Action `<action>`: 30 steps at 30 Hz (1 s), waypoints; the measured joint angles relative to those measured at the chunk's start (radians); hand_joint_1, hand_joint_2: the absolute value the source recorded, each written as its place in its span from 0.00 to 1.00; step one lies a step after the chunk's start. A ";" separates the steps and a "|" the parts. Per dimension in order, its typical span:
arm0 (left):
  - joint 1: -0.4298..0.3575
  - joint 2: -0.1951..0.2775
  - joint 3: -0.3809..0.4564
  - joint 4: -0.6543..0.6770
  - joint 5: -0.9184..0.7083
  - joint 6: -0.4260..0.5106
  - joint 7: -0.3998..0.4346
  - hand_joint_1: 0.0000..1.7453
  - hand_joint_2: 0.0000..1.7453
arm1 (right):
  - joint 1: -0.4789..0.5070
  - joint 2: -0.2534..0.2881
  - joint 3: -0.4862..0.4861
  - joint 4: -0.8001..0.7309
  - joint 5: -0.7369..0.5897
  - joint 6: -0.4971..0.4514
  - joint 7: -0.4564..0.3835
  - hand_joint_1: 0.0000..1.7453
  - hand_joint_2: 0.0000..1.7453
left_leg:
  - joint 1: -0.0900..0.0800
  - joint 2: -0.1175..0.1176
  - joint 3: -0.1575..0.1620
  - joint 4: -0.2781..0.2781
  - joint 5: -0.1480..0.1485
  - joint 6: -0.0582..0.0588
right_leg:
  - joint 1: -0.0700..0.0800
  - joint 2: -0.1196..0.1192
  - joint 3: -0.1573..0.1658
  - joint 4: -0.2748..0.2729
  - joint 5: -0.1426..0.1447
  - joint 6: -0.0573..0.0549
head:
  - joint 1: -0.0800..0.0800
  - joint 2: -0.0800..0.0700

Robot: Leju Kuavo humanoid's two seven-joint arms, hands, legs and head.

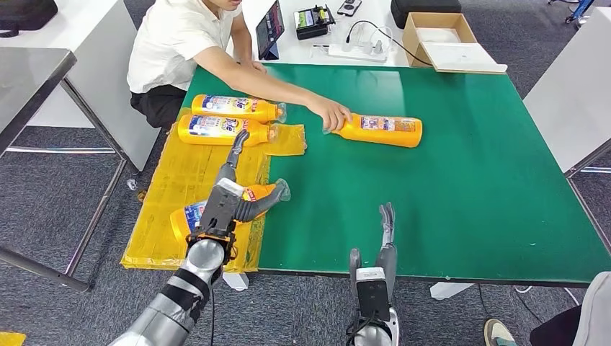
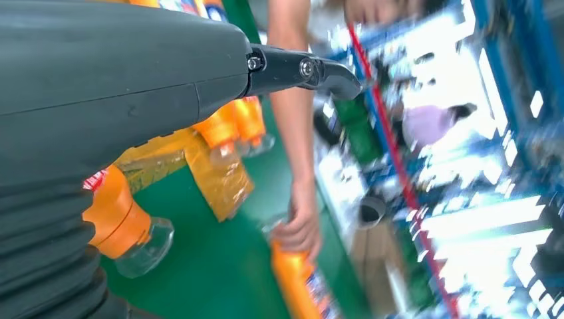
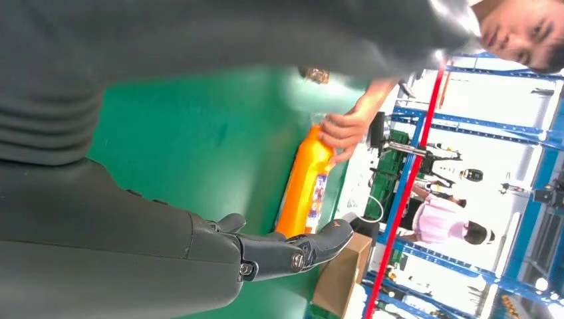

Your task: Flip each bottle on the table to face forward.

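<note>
Four orange bottles lie on their sides. Two of them (image 1: 234,108) (image 1: 220,130) rest on the yellow mat (image 1: 180,180) at the table's far left. A third bottle (image 1: 189,215) lies on the mat's near part, partly under my left hand (image 1: 229,194), whose fingers are stretched out straight above it and whose thumb reaches over its neck (image 2: 116,216). The fourth bottle (image 1: 382,130) lies on the green table (image 1: 447,194), with a person's hand (image 1: 331,114) on its neck end. My right hand (image 1: 384,249) hovers at the table's near edge, fingers straight and holding nothing.
A person sits at the far left corner, one arm reaching across the table. Behind the green table a white table carries a cardboard box (image 1: 439,36), a power strip (image 1: 357,50) and a tablet (image 1: 270,29). A grey metal table (image 1: 29,79) stands at the left.
</note>
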 joint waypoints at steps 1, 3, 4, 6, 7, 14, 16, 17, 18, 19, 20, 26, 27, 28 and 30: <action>0.022 0.002 -0.015 -0.039 0.027 0.019 0.000 0.00 1.00 | 0.000 -0.009 -0.005 0.000 0.021 0.003 0.005 0.00 1.00 | 0.000 -0.001 0.000 0.000 0.000 0.000 | 0.000 -0.001 0.000 0.000 0.000 0.000 | 0.000 0.000; 0.063 0.004 -0.032 -0.103 0.102 0.049 -0.016 0.00 1.00 | -0.001 -0.026 -0.019 0.001 0.129 -0.016 0.048 0.00 1.00 | 0.000 -0.001 -0.001 0.000 0.000 0.000 | 0.000 -0.001 0.000 0.000 0.000 0.000 | 0.000 0.000; 0.087 0.004 -0.034 -0.140 0.157 0.073 -0.033 0.00 1.00 | -0.001 -0.037 -0.033 0.002 0.233 -0.030 0.090 0.00 1.00 | 0.000 0.000 0.000 0.000 -0.001 0.000 | 0.000 -0.001 0.000 0.000 0.000 0.000 | 0.000 0.000; 0.148 0.005 -0.034 -0.226 0.244 0.147 -0.075 0.00 1.00 | -0.007 -0.074 -0.086 0.005 0.476 -0.047 0.190 0.00 1.00 | 0.000 0.000 0.000 0.000 -0.001 0.000 | -0.001 -0.001 0.000 0.000 0.000 0.000 | -0.001 0.000; 0.181 0.007 -0.033 -0.273 0.258 0.196 -0.100 0.00 1.00 | -0.016 -0.099 -0.121 0.010 0.586 -0.049 0.239 0.00 1.00 | -0.001 0.000 0.000 0.000 -0.001 0.001 | -0.001 -0.001 0.000 0.000 0.000 0.000 | 0.000 0.000; 0.349 0.028 -0.011 -0.522 0.228 0.377 -0.177 0.00 1.00 | -0.149 -0.266 -0.308 0.131 0.950 -0.050 0.396 0.00 1.00 | -0.004 -0.001 0.000 0.000 0.000 0.002 | -0.004 -0.002 0.001 -0.001 0.001 0.001 | 0.000 0.000; 0.365 0.030 -0.006 -0.547 0.228 0.379 -0.179 0.00 1.00 | -0.181 -0.288 -0.319 0.172 0.999 -0.050 0.420 0.00 1.00 | -0.004 -0.001 0.000 0.000 0.000 0.003 | -0.004 -0.002 0.001 -0.001 0.001 0.001 | 0.000 0.000; 0.370 0.031 -0.004 -0.553 0.228 0.378 -0.180 0.00 1.00 | -0.197 -0.297 -0.321 0.192 1.021 -0.050 0.432 0.00 1.00 | -0.003 -0.001 0.000 0.000 0.000 0.003 | -0.003 -0.002 0.001 0.000 0.001 0.001 | 0.000 0.000; 0.372 0.030 -0.002 -0.556 0.227 0.376 -0.181 0.00 1.00 | -0.215 -0.303 -0.321 0.215 1.042 -0.050 0.445 0.00 1.00 | -0.003 -0.001 0.000 0.000 0.000 0.003 | -0.003 -0.002 0.001 0.000 0.001 0.001 | 0.000 0.000; 0.374 0.030 -0.001 -0.557 0.227 0.375 -0.182 0.00 1.00 | -0.234 -0.307 -0.319 0.241 1.058 -0.050 0.457 0.00 1.00 | -0.003 -0.001 0.000 0.000 0.001 0.002 | -0.003 -0.001 0.001 0.000 0.001 0.001 | 0.000 0.000; 0.374 0.030 -0.001 -0.558 0.226 0.373 -0.182 0.00 1.00 | -0.253 -0.310 -0.315 0.270 1.070 -0.048 0.469 0.00 1.00 | -0.003 -0.001 0.000 0.000 0.001 0.002 | -0.003 -0.001 0.001 0.000 0.001 0.001 | 0.000 0.000; 0.374 0.027 -0.002 -0.558 0.225 0.373 -0.183 0.00 1.00 | -0.355 -0.315 -0.278 0.415 1.093 -0.028 0.521 0.00 1.00 | -0.003 -0.001 0.000 0.000 0.001 0.003 | -0.003 -0.002 0.001 0.000 0.001 0.001 | 0.000 0.000; 0.374 0.027 -0.002 -0.558 0.225 0.373 -0.183 0.00 1.00 | -0.363 -0.315 -0.273 0.429 1.093 -0.028 0.524 0.00 1.00 | -0.003 -0.001 0.000 0.000 0.001 0.003 | -0.003 -0.002 0.001 0.000 0.001 0.001 | 0.000 0.000; 0.374 0.027 -0.002 -0.558 0.226 0.373 -0.183 0.00 1.00 | -0.370 -0.316 -0.270 0.441 1.093 -0.028 0.526 0.00 1.00 | -0.003 -0.001 0.000 0.000 0.001 0.003 | -0.003 -0.002 0.001 0.000 0.001 0.001 | 0.000 0.000; 0.374 0.027 -0.002 -0.558 0.226 0.372 -0.183 0.00 1.00 | -0.382 -0.316 -0.262 0.463 1.090 -0.014 0.528 0.00 1.00 | -0.003 -0.001 0.000 0.000 0.001 0.003 | -0.003 -0.002 0.001 0.000 0.001 0.001 | 0.000 0.000</action>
